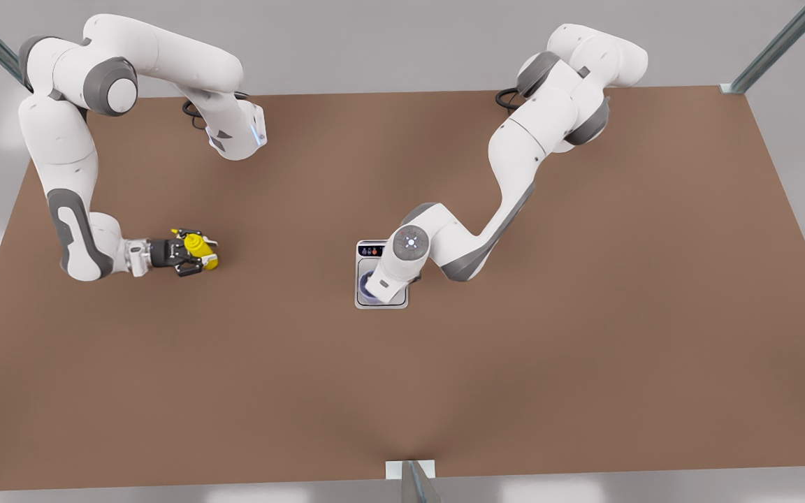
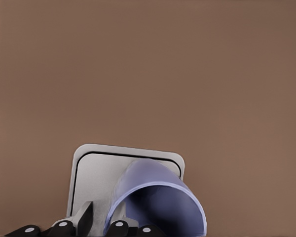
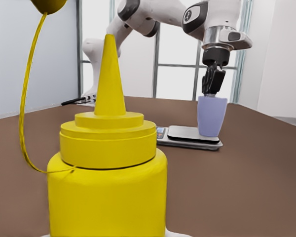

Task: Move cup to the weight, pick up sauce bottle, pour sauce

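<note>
Two grippers busy: left gripper (image 3: 213, 79) pinched cup (image 1: 367, 288) rim on weight (image 1: 381, 274); I'd release straight upward. Right gripper (image 1: 189, 253), at nine o'clock, clasped sauce bottle (image 1: 201, 251).

Front view overhead, left wrist looking down close, right wrist level, near.
</note>
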Robot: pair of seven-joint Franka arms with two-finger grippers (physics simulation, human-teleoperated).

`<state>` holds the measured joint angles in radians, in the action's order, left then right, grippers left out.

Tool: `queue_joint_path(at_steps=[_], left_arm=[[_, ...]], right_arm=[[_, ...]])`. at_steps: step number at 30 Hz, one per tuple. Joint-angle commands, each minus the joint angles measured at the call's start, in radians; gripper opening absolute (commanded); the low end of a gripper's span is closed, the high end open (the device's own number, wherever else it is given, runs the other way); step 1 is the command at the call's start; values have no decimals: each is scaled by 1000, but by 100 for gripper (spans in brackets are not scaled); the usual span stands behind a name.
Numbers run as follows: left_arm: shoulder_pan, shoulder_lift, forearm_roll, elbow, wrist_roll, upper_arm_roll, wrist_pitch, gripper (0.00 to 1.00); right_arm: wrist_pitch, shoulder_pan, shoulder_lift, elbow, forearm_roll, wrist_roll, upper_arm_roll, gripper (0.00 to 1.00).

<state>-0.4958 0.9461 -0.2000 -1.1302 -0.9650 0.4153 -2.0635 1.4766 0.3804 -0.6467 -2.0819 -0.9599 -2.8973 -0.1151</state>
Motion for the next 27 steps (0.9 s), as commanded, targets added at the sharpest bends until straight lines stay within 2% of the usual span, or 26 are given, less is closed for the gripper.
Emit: queue_joint_path(at_steps=[1, 4, 8, 9, 10, 12, 13, 14, 15, 16, 17, 22, 27], left_arm=[[2, -6, -19, -5, -235, 0, 20, 100], [9, -41, -12, -8, -236, 10, 85, 100], [112, -124, -6, -6, -285, 154, 259, 100], [225, -196, -9, 27, -252, 235, 499, 100], [356, -265, -13, 58, -166, 272, 681, 100], [526, -323, -53, 78, 98, 272, 812, 100], [560, -361, -78, 79, 118, 278, 812, 100], [678, -366, -93, 78, 264, 361, 842, 100], [674, -407, -134, 15, 472, 333, 856, 100], [550, -630, -44, -228, 797, 33, 689, 100], [436, -768, 134, -428, 873, -200, 528, 100], [437, -704, 132, -408, 838, -199, 615, 100], [459, -693, 186, -405, 847, -201, 652, 100]], right_arm=[[-30, -3, 2, 8, -2, -192, 0, 48], [-48, -49, 35, 71, -2, -88, 0, 49], [-61, -216, 61, 333, 6, 245, -1, 50], [-55, -265, 58, 405, 15, 329, -3, 50], [-38, -310, 56, 439, 18, 381, -9, 50], [60, -408, 61, 490, 61, 507, -15, 50], [103, -443, 62, 506, 87, 552, -17, 50], [159, -503, 62, 565, 164, 681, -17, 50], [205, -549, 62, 599, 207, 780, -18, 50], [252, -591, 61, 609, 248, 883, -20, 50], [295, -626, 61, 617, 296, 987, -20, 50], [309, -785, 56, 738, 699, 1517, -20, 50], [309, -928, 45, 757, 906, 1886, -17, 50]])
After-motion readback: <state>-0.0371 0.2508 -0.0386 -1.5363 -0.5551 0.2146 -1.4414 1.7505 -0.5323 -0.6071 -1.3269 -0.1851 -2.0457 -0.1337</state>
